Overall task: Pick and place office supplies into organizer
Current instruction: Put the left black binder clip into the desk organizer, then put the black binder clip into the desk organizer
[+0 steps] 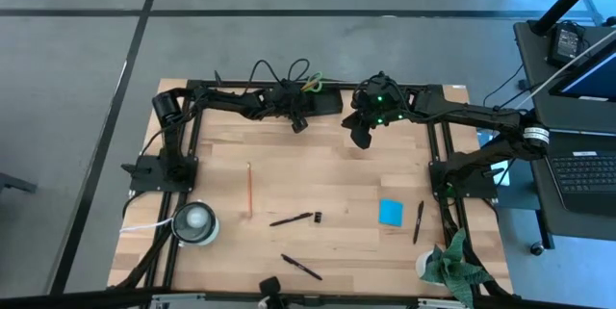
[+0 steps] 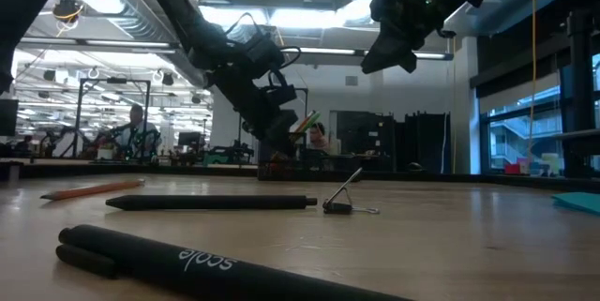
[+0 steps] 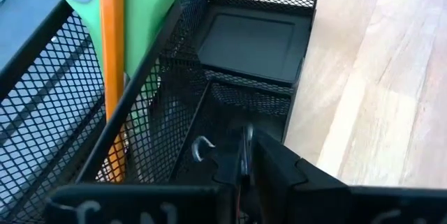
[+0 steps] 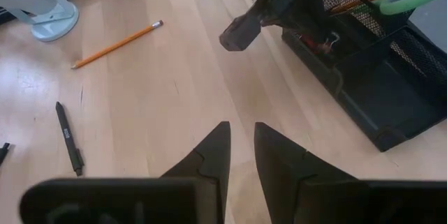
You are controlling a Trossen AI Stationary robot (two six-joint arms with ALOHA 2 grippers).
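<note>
The right gripper [image 4: 241,155] is seen with its two dark fingers [image 4: 209,155] a little apart, and nothing is held between them. It hangs above the bare wood of the table [image 1: 337,169], just beside the organizer [image 4: 374,88].

The left gripper [image 1: 298,122] is lowered at the organizer's edge, over a mesh compartment. Its fingers are nearly together. A small black clip [image 3: 241,155] is seen right at its tip, but it cannot be told if the clip is held.

The organizer is placed at the far edge of the table, between the two arms. Green-handled scissors [image 3: 143,4] and an orange pencil [image 3: 112,63] are stood up inside it.

More things are left out on the table. A wooden pencil [image 1: 249,190] lies near the left side. A black pen [image 1: 292,219] lies in the middle, with a tiny clip [image 1: 317,217] just beside its end. Another pen [image 1: 301,268] lies near the front edge. A blue note pad [image 1: 390,212] is seen on the right, with a third pen [image 1: 419,221] near it.
</note>
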